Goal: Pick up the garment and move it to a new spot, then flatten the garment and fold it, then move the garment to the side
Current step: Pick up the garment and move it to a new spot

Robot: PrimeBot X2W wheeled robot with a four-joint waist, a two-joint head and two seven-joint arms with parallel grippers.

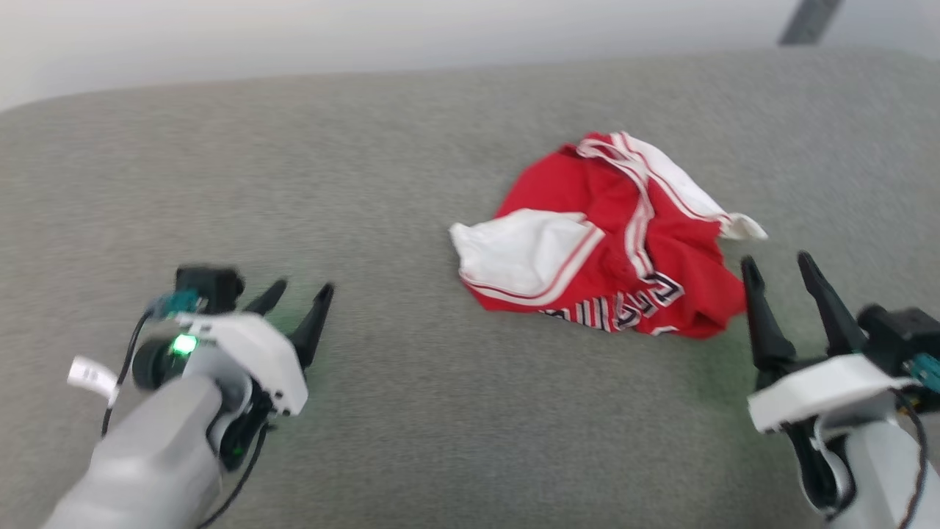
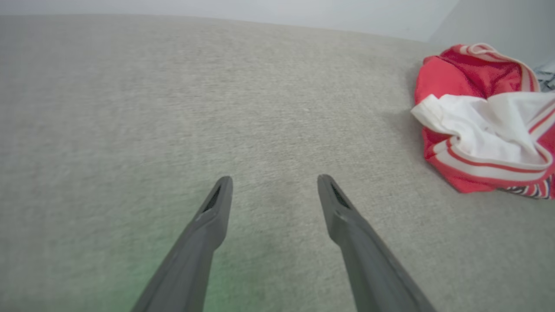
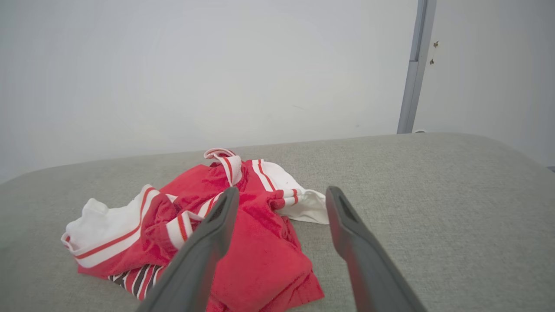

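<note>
Garment (image 1: pixel 609 250) crumpled on gray cushion (image 1: pixel 367 184); L jaws, R jaws both agape, empty.

The head camera looks forward and down from above onto the grey woven fabric cushion (image 1: pixel 411 441). Both wrist cameras sit low over it, the right facing the pale wall (image 3: pixel 217 65). All three share the crumpled red-and-white jersey garment (image 1: pixel 661 253), nearest the right wrist's.

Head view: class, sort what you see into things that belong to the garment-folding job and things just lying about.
Job in hand:
crumpled red-and-white garment
left gripper, open
right gripper, open

Just there:
grey padded surface beneath
pale wall
grey strip at top right
</note>
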